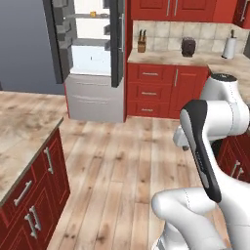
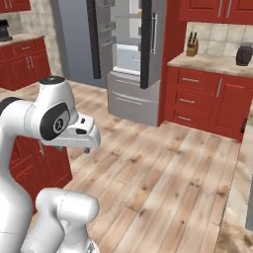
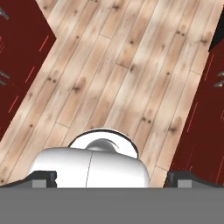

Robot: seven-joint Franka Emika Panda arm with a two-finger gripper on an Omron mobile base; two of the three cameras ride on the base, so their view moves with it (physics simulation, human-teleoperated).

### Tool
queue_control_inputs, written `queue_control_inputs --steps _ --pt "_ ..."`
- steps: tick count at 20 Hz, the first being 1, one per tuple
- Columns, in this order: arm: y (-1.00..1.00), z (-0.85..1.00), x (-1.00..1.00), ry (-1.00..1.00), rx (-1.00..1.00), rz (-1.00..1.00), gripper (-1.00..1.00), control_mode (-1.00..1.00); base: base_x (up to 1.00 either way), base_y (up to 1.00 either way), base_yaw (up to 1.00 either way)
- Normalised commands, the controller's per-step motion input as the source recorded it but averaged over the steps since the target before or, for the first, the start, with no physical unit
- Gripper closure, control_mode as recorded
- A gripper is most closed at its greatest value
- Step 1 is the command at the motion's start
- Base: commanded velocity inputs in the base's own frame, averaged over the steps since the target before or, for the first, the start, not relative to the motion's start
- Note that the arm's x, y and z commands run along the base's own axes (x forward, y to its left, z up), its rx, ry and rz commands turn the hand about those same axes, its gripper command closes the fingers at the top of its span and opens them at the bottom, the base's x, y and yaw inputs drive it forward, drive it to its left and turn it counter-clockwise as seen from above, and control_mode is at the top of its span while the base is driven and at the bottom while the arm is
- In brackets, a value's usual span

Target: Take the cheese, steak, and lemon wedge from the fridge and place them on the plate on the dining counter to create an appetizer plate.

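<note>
The fridge (image 1: 93,58) stands far across the room with both dark doors swung open, and I also see the fridge (image 2: 127,54) from the right base view. One small yellow-orange bit lies on its upper shelf, too small to tell whether it is the cheese or the lemon wedge. The steak and the plate are out of view. My gripper (image 3: 111,180) points down at the wooden floor, open, with its fingertips (image 3: 44,179) far apart and nothing between them. It hangs folded close to the arm (image 2: 85,141). I cannot tell which counter is the dining counter.
A beige marbled counter on red cabinets (image 1: 22,146) runs along the left. Red wall cabinets (image 1: 166,90) hang above a knife block (image 1: 141,43) and a dark toaster (image 1: 188,47). Another beige counter edge (image 2: 239,197) lies at the right. A wide wooden floor (image 1: 122,161) leads toward the fridge.
</note>
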Motion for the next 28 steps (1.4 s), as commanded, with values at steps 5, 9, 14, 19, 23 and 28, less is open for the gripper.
queue_control_inputs --steps 5,9,14,19,23,28 --pt "0.0 0.0 0.0 0.0 0.0 0.0 -1.0 1.0 1.0 0.0 0.16" --pt "0.0 0.0 0.0 0.0 0.0 0.0 -1.0 1.0 1.0 0.0 0.18" --pt "0.0 0.0 0.0 0.0 0.0 0.0 -1.0 1.0 1.0 0.03 0.15" --pt "0.0 0.0 0.0 0.0 0.0 0.0 -1.0 1.0 1.0 0.23 0.1" --pt "0.0 0.0 0.0 0.0 0.0 0.0 -1.0 1.0 1.0 0.42 0.02" --pt "0.0 0.0 0.0 0.0 0.0 0.0 -1.0 1.0 1.0 0.38 0.0"
